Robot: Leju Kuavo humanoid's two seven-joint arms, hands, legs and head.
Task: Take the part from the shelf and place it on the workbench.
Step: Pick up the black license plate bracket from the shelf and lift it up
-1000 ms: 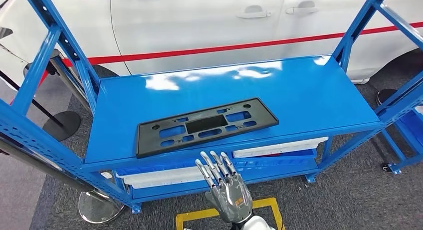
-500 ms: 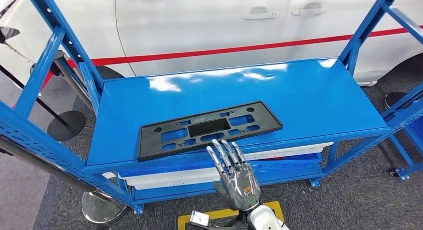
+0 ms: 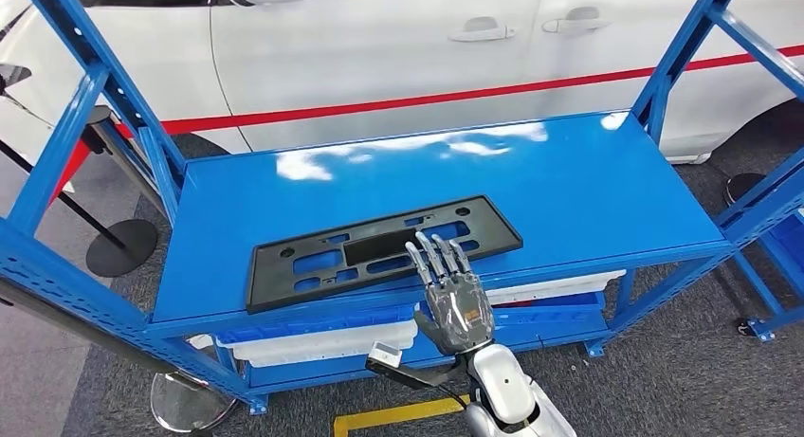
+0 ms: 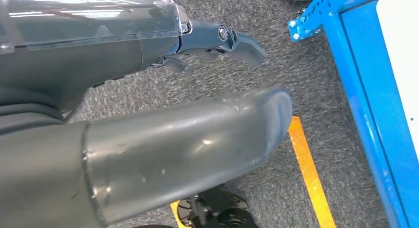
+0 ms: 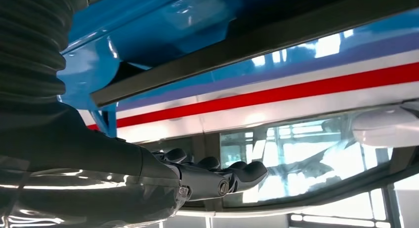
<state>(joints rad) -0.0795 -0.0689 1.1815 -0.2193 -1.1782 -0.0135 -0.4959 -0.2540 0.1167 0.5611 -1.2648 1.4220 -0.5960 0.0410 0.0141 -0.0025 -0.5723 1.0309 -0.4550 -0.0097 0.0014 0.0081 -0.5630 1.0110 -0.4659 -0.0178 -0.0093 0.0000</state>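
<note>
The right hand [image 3: 456,300] is raised at the front edge of the blue shelf [image 3: 588,186], back of the hand facing up, its fingers [image 3: 434,257] stretched out straight and slightly apart. The fingertips overlap the near edge of the black part [image 3: 313,263] toward its right half; from where I stand I cannot tell whether they touch it or hover just above. Nothing is grasped in that hand. In the right wrist view the same hand [image 5: 217,178] has its dark fingers extended side by side with nothing between them and the thumb.

The part is a long flat black plate with rectangular cut-outs, lying flat on the top deck of the shelf, near the front edge and a little left of centre, slightly skewed so its right end sits further back.

The left hand [image 4: 163,114] hangs over grey carpet [image 4: 306,60] beside a yellow floor line [image 4: 309,173] and a leg of the shelf; its thick thumb and darker fingers stand apart and carry nothing.

Behind the shelf stands a white car [image 3: 379,48] with a red stripe. White trays [image 3: 322,342] sit on the lower level.
</note>
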